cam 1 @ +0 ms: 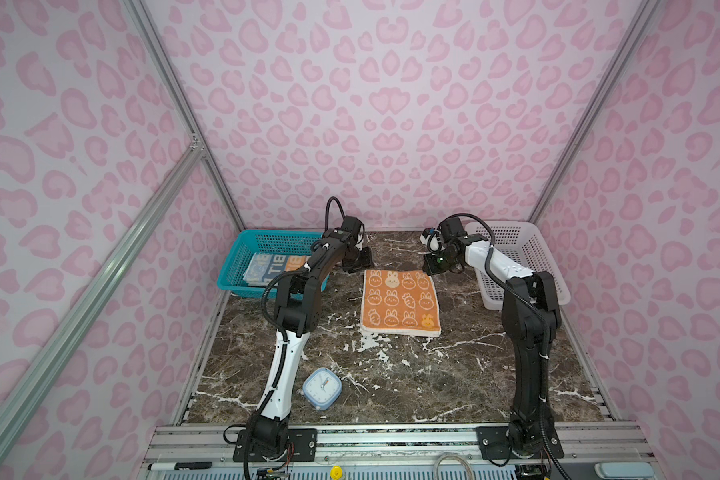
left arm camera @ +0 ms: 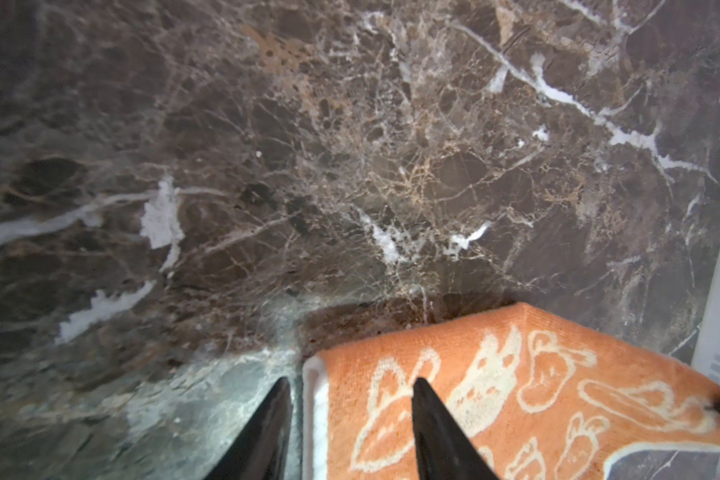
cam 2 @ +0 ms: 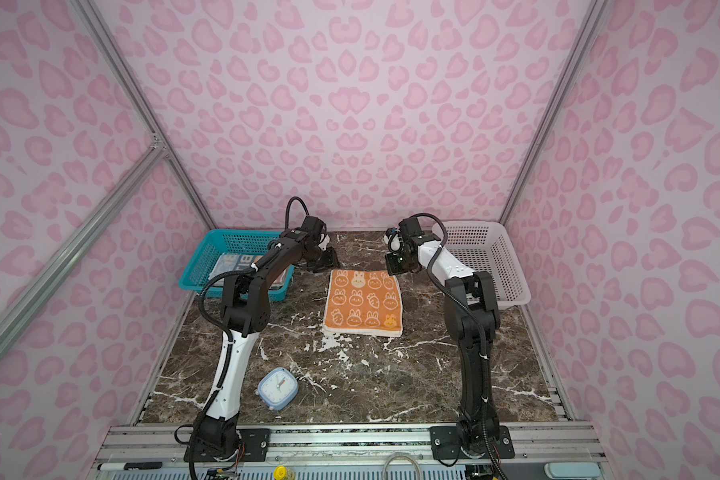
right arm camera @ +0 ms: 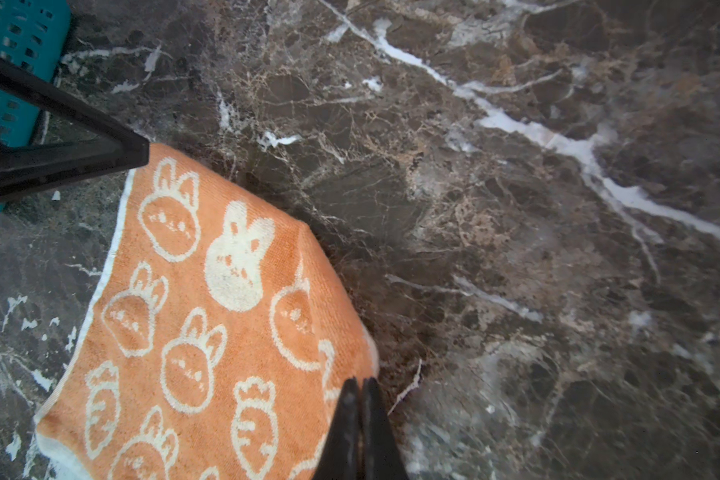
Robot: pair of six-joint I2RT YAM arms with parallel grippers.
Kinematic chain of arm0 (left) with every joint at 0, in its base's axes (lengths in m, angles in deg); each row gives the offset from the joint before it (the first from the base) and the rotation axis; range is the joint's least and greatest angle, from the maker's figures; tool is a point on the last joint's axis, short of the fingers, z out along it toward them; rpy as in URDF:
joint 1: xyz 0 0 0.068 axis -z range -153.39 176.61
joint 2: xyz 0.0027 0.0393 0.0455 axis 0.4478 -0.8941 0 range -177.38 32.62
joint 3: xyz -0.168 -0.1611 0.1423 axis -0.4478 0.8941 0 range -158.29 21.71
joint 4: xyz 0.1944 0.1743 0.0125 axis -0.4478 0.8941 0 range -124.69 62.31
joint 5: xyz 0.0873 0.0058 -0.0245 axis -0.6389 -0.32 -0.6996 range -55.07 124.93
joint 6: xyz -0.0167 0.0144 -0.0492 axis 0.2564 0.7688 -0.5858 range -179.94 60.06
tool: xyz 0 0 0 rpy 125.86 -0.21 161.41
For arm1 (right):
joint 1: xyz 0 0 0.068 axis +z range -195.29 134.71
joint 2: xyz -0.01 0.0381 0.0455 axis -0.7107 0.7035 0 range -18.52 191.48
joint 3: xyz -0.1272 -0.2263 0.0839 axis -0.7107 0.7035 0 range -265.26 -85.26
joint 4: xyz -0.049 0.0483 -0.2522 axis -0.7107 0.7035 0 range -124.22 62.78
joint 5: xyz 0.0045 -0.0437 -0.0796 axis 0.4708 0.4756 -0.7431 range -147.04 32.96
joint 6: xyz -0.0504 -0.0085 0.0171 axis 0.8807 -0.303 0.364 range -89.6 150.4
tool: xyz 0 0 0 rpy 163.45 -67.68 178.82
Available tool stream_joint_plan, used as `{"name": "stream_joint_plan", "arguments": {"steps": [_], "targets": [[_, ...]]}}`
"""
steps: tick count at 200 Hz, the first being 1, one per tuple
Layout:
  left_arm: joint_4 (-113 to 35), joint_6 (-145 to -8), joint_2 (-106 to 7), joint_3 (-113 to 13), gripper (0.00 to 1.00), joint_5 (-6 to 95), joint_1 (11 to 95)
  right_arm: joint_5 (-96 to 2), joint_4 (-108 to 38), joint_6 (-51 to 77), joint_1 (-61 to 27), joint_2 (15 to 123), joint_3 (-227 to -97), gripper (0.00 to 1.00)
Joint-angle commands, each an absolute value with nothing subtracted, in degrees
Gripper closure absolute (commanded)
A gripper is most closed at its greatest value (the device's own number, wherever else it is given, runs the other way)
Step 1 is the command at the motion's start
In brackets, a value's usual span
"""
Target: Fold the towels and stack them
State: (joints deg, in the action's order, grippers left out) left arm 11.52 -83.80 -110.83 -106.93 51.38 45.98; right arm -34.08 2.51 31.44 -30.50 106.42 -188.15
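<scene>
Right gripper [right arm camera: 359,383] pinches orange towel [cam 1: 400,303] far-right corner; left gripper [left arm camera: 352,381] open astride far-left (should catch both layers, lift evenly).

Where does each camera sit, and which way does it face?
Top views: high above the arm bases, looking down at the table; left arm, right arm show whole.
Left wrist: on its arm, down past the open left gripper at a far corner of the orange towel.
Right wrist: likewise, past the shut right gripper at its other far corner.
Shared: both wrist views show the towel.
</scene>
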Motion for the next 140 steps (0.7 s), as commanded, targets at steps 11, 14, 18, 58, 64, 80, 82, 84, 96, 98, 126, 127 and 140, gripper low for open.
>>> {"name": "stream_joint_plan", "arguments": {"steps": [11,14,18,58,64,80,82,84,96,98,126,127,140], "targets": [[11.9,-81.1,-110.9,-107.7,0.52,50.2,45.9,-33.0,3.3,31.4,-30.7,108.1,-189.4,1.00],[12.0,-81.0,-111.1,-107.7,0.53,50.2,45.9,-32.9,3.3,31.4,-30.7,108.2,-189.4,1.00],[11.9,-80.8,-111.3,-107.8,0.53,50.2,45.9,-32.9,3.3,31.3,-30.7,108.2,-189.5,1.00],[11.7,-80.5,-113.0,-108.1,0.57,50.8,45.9,-32.8,3.6,31.4,-30.7,108.0,-189.6,1.00],[11.6,-80.6,-113.2,-108.1,0.58,51.0,45.9,-32.8,3.7,31.4,-30.7,108.0,-189.6,1.00],[11.6,-80.5,-113.5,-108.2,0.59,50.9,46.0,-32.9,3.7,31.5,-30.7,107.9,-189.6,1.00],[11.7,-80.6,-113.5,-108.1,0.60,50.8,45.9,-32.9,3.7,31.5,-30.7,107.9,-189.5,1.00],[11.7,-80.5,-113.6,-108.1,0.60,50.7,45.9,-32.8,3.8,31.5,-30.7,107.9,-189.5,1.00],[11.6,-80.2,-113.7,-108.0,0.61,50.2,46.0,-32.5,3.6,31.5,-30.6,107.6,-189.3,1.00],[11.7,-80.2,-113.7,-108.0,0.61,50.2,46.0,-32.5,3.5,31.5,-30.6,107.6,-189.3,1.00],[11.3,-80.2,-114.3,-108.0,0.63,51.0,46.2,-32.3,3.1,31.2,-30.7,107.3,-188.6,1.00],[11.3,-80.2,-114.4,-108.0,0.63,51.0,46.2,-32.3,3.1,31.1,-30.7,107.3,-188.6,1.00],[11.6,-79.8,-114.4,-107.9,0.71,51.0,46.6,-32.5,3.0,31.1,-30.6,107.1,-188.3,1.00]]}}
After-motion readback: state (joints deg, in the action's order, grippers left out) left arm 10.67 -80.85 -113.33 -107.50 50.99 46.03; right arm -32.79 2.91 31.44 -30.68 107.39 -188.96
